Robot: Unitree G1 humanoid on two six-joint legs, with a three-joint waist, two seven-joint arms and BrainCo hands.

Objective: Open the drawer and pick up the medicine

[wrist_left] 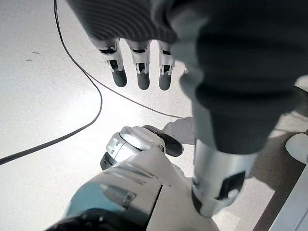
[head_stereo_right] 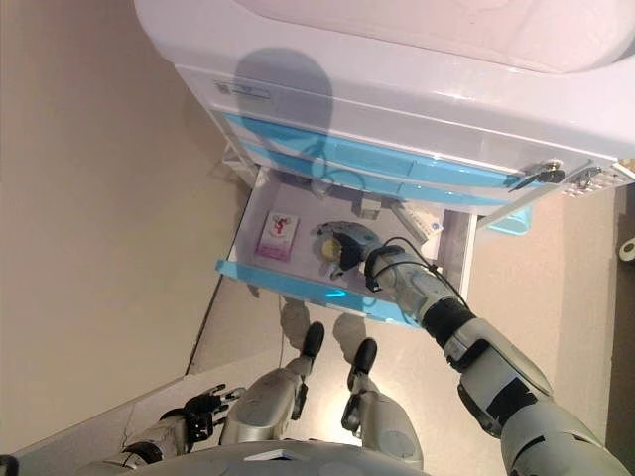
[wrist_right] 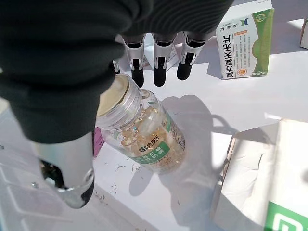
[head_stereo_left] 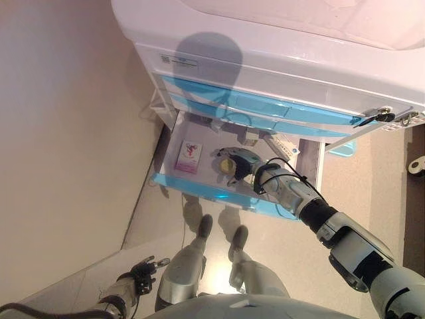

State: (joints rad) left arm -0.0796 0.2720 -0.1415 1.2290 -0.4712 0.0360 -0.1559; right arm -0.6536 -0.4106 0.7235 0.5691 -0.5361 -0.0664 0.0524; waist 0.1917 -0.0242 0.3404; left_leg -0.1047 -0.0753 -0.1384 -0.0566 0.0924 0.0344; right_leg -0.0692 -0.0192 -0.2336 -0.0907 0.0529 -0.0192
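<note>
The bottom drawer (head_stereo_left: 199, 193) of a white cabinet with blue fronts is pulled open. A clear medicine bottle (wrist_right: 144, 134) with a green label and yellow capsules stands upright on the drawer floor; it also shows in the left eye view (head_stereo_left: 227, 165). My right hand (head_stereo_left: 251, 167) is inside the drawer, right over the bottle. In the right wrist view its fingers (wrist_right: 159, 65) are straight above the bottle's cap end and its thumb (wrist_right: 67, 178) is apart beside it, not closed on it. My left hand (head_stereo_left: 141, 274) hangs open low at the left.
A pink box (head_stereo_left: 189, 157) lies at the drawer's left. A white and green box (wrist_right: 243, 43) lies past the fingers, and another white box (wrist_right: 269, 183) sits close beside the bottle. Closed blue drawers (head_stereo_left: 265, 106) are above. A wall runs along the left.
</note>
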